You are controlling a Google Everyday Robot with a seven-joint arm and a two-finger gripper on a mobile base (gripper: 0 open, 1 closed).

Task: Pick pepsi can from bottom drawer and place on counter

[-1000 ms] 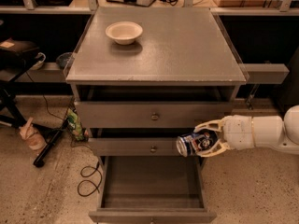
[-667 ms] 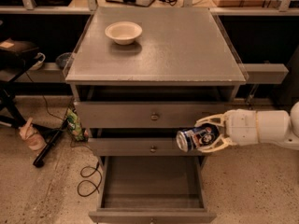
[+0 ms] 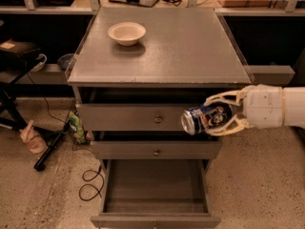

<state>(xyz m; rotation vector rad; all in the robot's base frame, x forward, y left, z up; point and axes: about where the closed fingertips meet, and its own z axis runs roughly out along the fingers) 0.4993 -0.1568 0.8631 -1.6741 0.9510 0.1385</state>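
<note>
the small dark blue pepsi can with the silver top has risen since a second ago. then it was level with the middle grey drawer front. now it hangs in front of the right end of the top grey drawer front, lying on its side with the silver top facing left. the white two-finger gripper reaches in from the right, its jaws clamped on the can from above and below. the deep grey bottom drawer stands pulled open underneath and looks empty, as far as its dim inside shows. so the pick seems done and the lift is under way. the can is still below the front edge of the grey speckled square worktop, so more height is likely needed before placing. the cream round bowl sits at the back left, well apart from the can.
</note>
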